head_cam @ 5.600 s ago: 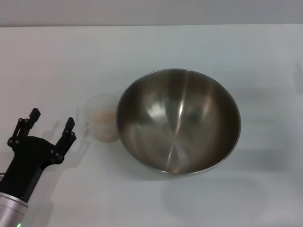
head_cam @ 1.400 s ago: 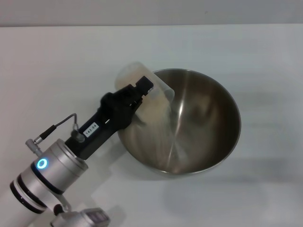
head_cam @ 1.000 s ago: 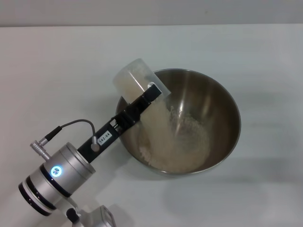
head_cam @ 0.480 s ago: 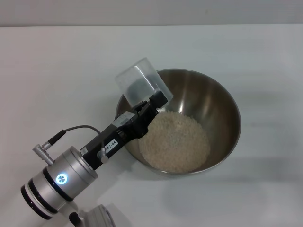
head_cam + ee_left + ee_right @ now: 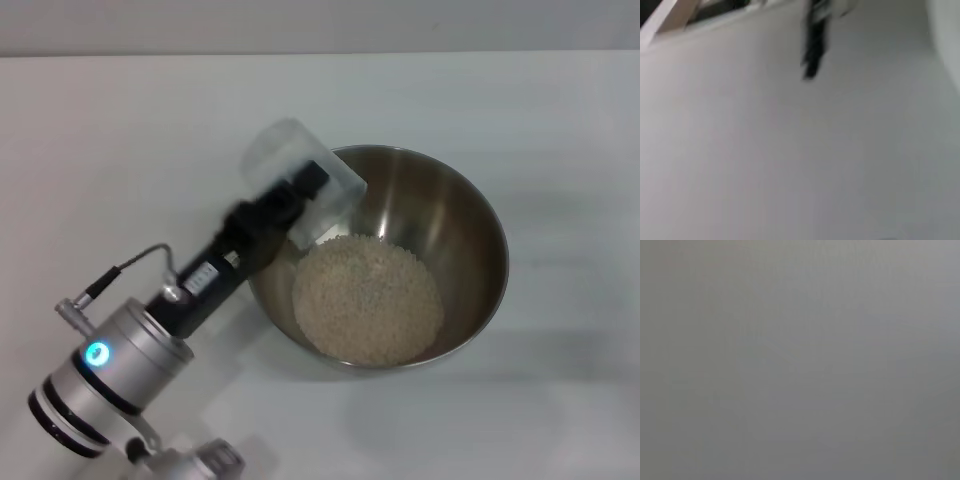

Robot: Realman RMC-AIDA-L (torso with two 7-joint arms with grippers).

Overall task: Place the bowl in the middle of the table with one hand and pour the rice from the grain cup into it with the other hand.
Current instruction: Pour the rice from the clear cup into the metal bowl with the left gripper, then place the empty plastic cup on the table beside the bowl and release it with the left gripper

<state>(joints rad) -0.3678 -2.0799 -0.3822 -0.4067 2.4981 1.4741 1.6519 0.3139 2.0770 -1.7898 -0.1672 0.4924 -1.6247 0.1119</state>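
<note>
A plain grey wall strip point(image 5: 320, 25) runs behind the far edge.

small white label on left arm point(image 5: 203, 273), print too blurred to read

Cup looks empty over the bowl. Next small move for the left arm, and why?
Probably tip the cup back upright and draw it off the bowl toward the bare table on the left. The left hand holds the cup tilted over the bowl's rim, the cup looks see-through with no grains visible, and the rice lies heaped in the bowl.
</note>
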